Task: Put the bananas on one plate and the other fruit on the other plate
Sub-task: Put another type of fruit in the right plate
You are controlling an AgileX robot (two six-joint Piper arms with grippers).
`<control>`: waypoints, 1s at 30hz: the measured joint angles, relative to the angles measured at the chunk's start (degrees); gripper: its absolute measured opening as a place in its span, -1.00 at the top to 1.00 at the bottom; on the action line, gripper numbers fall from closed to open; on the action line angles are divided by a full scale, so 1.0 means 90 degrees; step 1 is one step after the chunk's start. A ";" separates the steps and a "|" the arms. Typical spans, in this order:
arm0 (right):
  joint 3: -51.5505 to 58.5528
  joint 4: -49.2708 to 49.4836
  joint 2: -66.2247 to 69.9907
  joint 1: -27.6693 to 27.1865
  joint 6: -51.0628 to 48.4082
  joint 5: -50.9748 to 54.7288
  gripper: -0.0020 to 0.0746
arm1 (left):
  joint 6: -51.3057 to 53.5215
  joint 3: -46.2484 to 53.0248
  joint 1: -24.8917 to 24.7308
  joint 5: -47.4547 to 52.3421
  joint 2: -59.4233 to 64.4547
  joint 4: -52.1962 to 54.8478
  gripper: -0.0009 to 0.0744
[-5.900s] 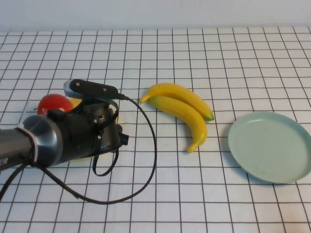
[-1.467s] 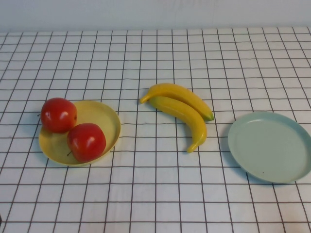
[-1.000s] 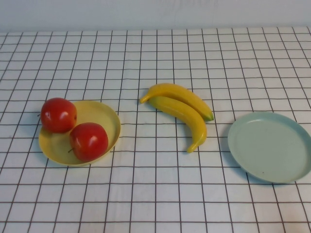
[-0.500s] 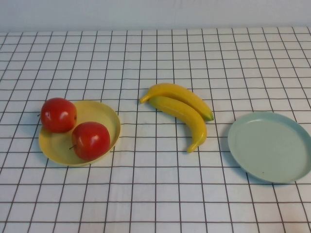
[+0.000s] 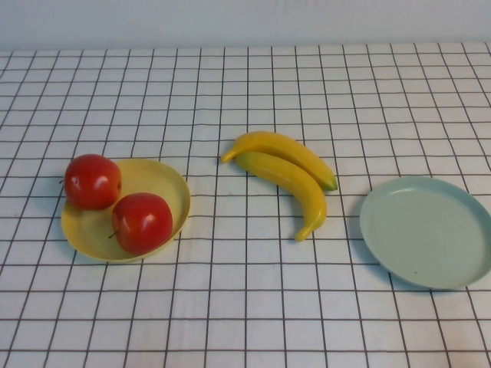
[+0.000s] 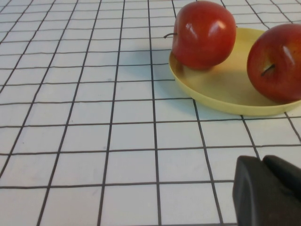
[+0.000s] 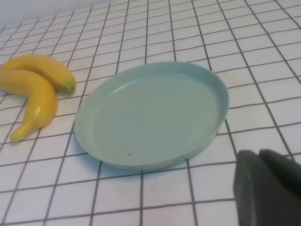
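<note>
Two red apples (image 5: 93,181) (image 5: 142,222) lie on the yellow plate (image 5: 165,184) at the table's left; both apples (image 6: 203,34) (image 6: 276,62) and that plate (image 6: 221,92) show in the left wrist view. Two yellow bananas (image 5: 285,150) (image 5: 299,190) lie side by side on the cloth in the middle. The pale blue-green plate (image 5: 426,230) sits bare at the right. My left gripper (image 6: 264,162) is shut and holds nothing, drawn back from the yellow plate. My right gripper (image 7: 259,156) is shut and holds nothing, just short of the blue-green plate (image 7: 150,113), with the bananas (image 7: 35,89) to the left of it.
A white cloth with a black grid (image 5: 253,307) covers the whole table, and a pale wall (image 5: 245,19) runs along its far edge. Neither arm shows in the high view.
The left arm, which covered the yellow plate several seconds ago, has left the high view. The nearer apple has shifted slightly on the plate over the last second.
</note>
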 joint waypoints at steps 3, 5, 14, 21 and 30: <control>0.0000 0.0841 0.0000 0.0000 0.0000 -0.0031 0.99 | 0.0000 0.0000 0.0000 0.0000 0.0000 0.0000 0.99; -0.0129 0.1452 0.0000 0.0000 0.0000 0.0075 0.99 | 0.0000 0.0000 0.0000 0.0000 0.0000 0.0000 0.99; -0.2765 0.0558 0.0353 0.0000 0.0703 0.1635 0.99 | 0.0000 0.0000 0.0000 0.0000 0.0000 -0.0005 0.99; -0.3723 -0.0037 0.2141 0.0000 0.0095 0.1854 0.99 | 0.0005 0.0000 0.0000 0.0000 0.0000 -0.0005 0.99; -0.4141 0.1380 0.4119 0.0202 -0.0936 0.1659 0.99 | 0.0005 0.0000 0.0000 0.0000 0.0000 -0.0005 0.99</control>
